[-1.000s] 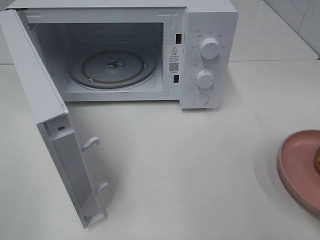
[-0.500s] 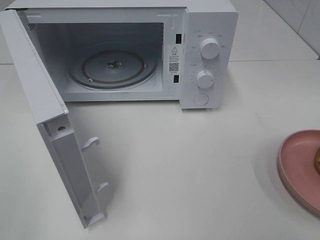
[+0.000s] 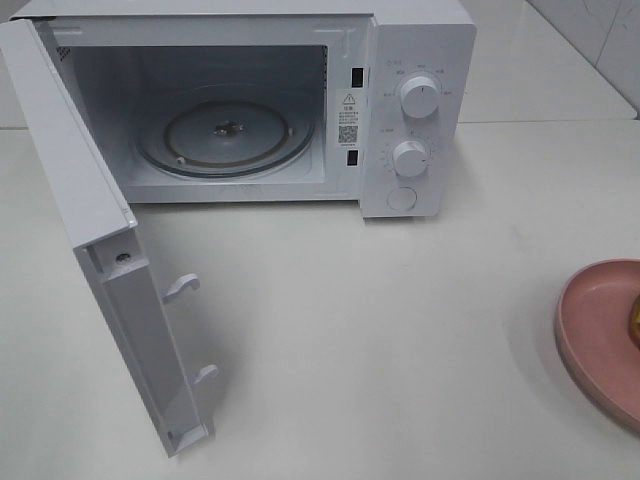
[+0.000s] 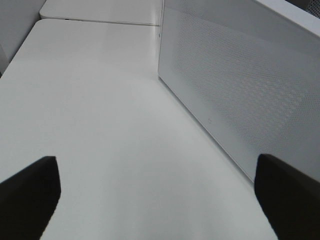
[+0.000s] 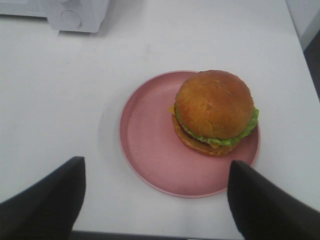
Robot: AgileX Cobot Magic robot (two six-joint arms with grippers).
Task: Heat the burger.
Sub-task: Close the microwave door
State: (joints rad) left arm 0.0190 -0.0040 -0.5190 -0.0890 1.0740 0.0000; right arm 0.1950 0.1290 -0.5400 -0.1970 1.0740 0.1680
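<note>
The burger (image 5: 215, 111), with a glossy brown bun, green lettuce and yellow cheese, sits on a round pink plate (image 5: 150, 145). In the exterior high view only the plate's left part (image 3: 595, 330) and a sliver of the burger (image 3: 634, 318) show at the right edge. The white microwave (image 3: 415, 60) stands at the back with its door (image 3: 90, 230) swung wide open and its glass turntable (image 3: 225, 133) bare. My right gripper (image 5: 155, 200) is open, its fingers apart above the plate's near side. My left gripper (image 4: 157, 195) is open over bare table beside the microwave door (image 4: 240, 85).
The microwave's two knobs (image 3: 419, 97) and round button (image 3: 401, 198) face forward. The open door juts out over the table's left front. A white table (image 3: 380, 320) lies between microwave and plate. A tiled wall corner (image 3: 600, 30) stands at the back right.
</note>
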